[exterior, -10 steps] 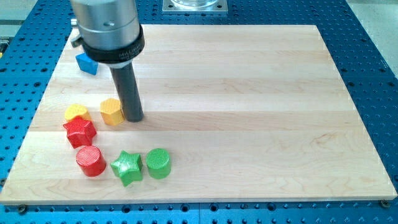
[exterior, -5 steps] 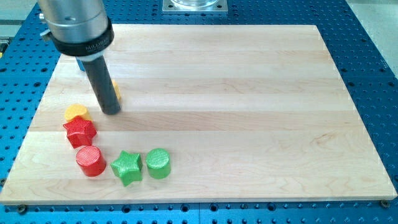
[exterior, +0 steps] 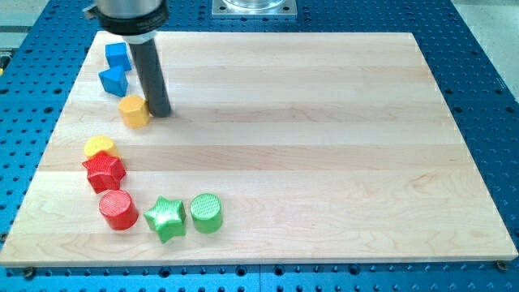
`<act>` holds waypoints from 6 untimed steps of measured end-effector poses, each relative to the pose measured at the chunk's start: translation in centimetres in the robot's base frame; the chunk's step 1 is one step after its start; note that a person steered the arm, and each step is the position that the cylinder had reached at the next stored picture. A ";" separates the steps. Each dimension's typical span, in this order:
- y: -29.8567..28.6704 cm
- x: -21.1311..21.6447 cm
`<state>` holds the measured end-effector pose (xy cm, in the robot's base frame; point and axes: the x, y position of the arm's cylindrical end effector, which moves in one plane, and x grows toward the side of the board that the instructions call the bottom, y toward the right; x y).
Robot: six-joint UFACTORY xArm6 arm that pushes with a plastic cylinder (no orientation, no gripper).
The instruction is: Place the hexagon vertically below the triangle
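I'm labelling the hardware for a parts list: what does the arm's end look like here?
A smooth, straight, dark grey cylindrical rod ends in my tip. Above it sits a wider black collar under a silver-grey metal housing, cut off by the view's top. No cables or readable markings show.

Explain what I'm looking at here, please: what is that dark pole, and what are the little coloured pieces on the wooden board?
The dark pole is the end of a robot arm. It has no hand; its lower end, my tip, only slides along the wooden board and nudges blocks. Nothing is held. There is one camera view, looking down at the board at a slant.

My tip sits against the right side of the yellow hexagon. Just above the hexagon, toward the view's top left, lie a blue triangle and a blue cube. Lower left are a yellow block of unclear shape, a red star, a red cylinder, a green star and a green cylinder.
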<state>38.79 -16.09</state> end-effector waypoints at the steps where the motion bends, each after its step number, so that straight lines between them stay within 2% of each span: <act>1: 0.9 0.0; 2: 4.4 0.0; 3: 3.7 0.1; 5: -3.6 1.9; 6: -3.1 2.2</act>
